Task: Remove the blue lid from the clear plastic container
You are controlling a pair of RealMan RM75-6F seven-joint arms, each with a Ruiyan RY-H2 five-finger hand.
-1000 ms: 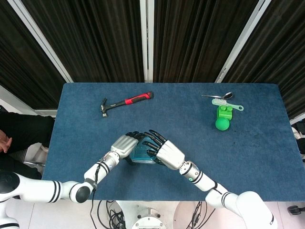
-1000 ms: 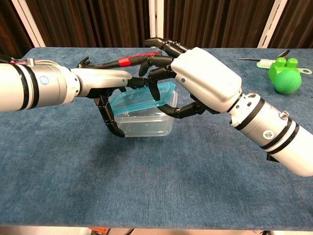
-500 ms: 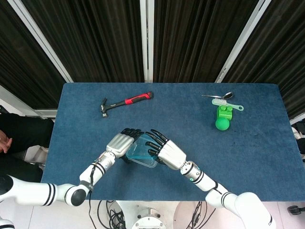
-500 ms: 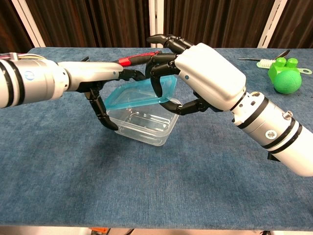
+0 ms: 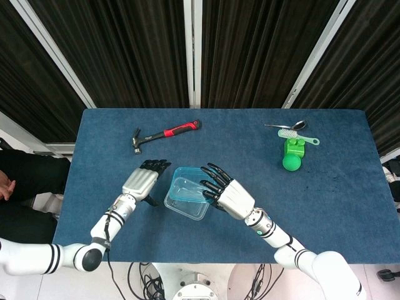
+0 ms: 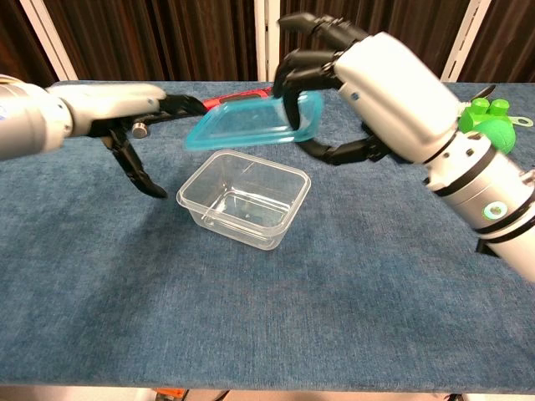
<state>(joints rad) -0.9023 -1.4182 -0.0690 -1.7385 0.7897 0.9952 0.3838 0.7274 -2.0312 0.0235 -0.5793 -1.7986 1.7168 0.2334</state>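
Head view: a blue felt-like table (image 5: 337, 187) backed by dark pleated curtains (image 5: 250, 50). The clear plastic container (image 5: 185, 201) sits near the middle of the table. The left hand (image 5: 142, 182) hangs spread beside it, holding nothing.

Chest view: the right hand (image 6: 368, 75) grips the blue lid (image 6: 251, 124), lifted and tilted above the rectangular container.

Blue lid (image 6: 255, 123) now fully off & lifted clear above the clear plastic container (image 6: 243, 198) by right hand (image 6: 368, 79), which rose toward frame top, while left hand (image 6: 117, 104) let go of the box, fingers spread, and pulled away to the left.
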